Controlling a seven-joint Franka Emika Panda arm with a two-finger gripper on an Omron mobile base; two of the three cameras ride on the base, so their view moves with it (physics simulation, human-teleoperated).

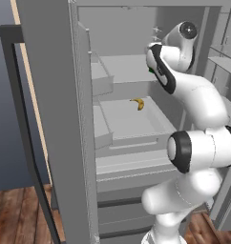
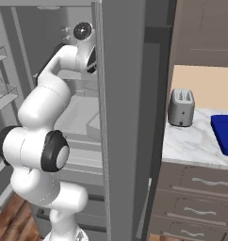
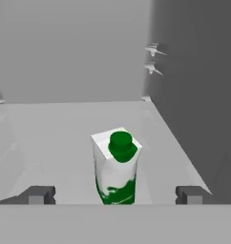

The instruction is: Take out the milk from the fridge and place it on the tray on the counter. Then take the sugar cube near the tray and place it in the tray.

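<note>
the tool (image 3: 115, 195), jaws apart, is framing the small white green-capped milk carton (image 3: 116, 174) standing on the grey fridge shelf (image 3: 65, 143); nothing is delivered yet, and the dark blue rectangular tray (image 2: 224, 132) is waiting on the counter.

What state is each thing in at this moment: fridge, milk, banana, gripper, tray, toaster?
fridge: door open, arm reaching inside.
milk: upright on a shelf, cap on, not gripped.
banana: lying on a lower shelf.
gripper: open, fingertips either side of the milk.
tray: on the counter, visible part bare.
toaster: upright on counter.
</note>
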